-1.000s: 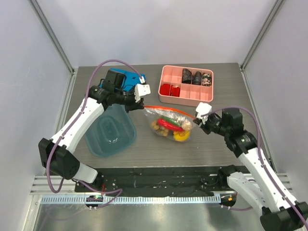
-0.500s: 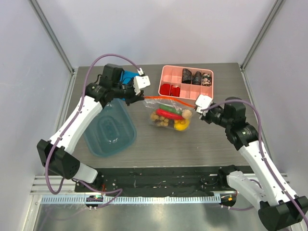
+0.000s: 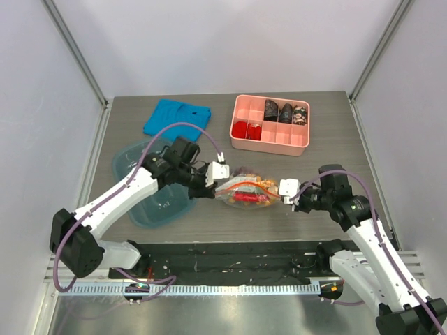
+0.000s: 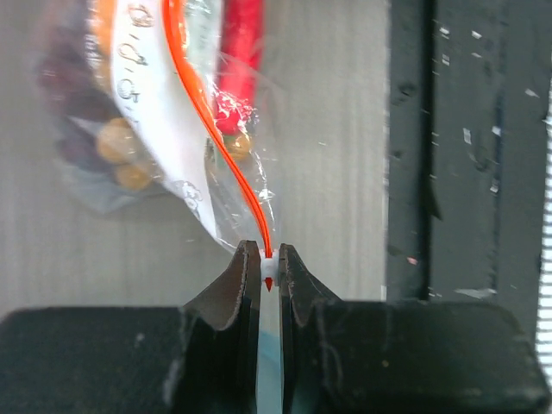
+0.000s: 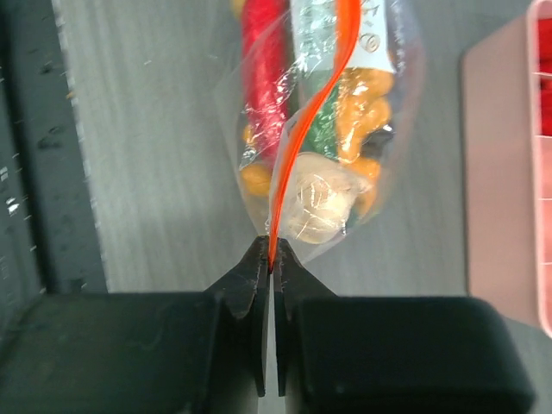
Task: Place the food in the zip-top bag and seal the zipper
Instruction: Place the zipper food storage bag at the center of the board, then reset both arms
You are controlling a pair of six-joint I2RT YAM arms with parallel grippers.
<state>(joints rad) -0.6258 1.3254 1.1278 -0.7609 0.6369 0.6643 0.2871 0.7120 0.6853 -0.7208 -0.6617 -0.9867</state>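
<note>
**Operator:** Report the left gripper.

**Technician:** The left gripper (image 4: 268,259) is closed on one end of the zipper (image 4: 220,147). The white slider tab (image 4: 269,269) is pinched between its fingertips. From there the strip curves toward the upper left of the left wrist frame.

**Operator:** And the right gripper?

**Technician:** The right gripper (image 5: 272,257) is clamped on the opposite end of the zipper. The strip rises from its fingertips toward the upper right of the right wrist frame.

**Operator:** Where is the zip-top bag?

**Technician:** The zip-top bag (image 3: 244,190) lies on the table (image 3: 335,150) at the centre of the overhead frame, spanning the gap between both grippers. The food (image 3: 246,197) is inside it, including a red chili (image 5: 263,69), a garlic bulb (image 5: 315,203) and orange pieces (image 5: 362,95). I cannot tell whether the seal is complete.

**Operator:** What is around it?

**Technician:**
- The teal tub (image 3: 129,160) is left of the bag, under the left arm.
- The pink divided box (image 3: 271,143) is at upper right of centre.
- The blue cloth (image 3: 176,117) is at upper left.
</note>
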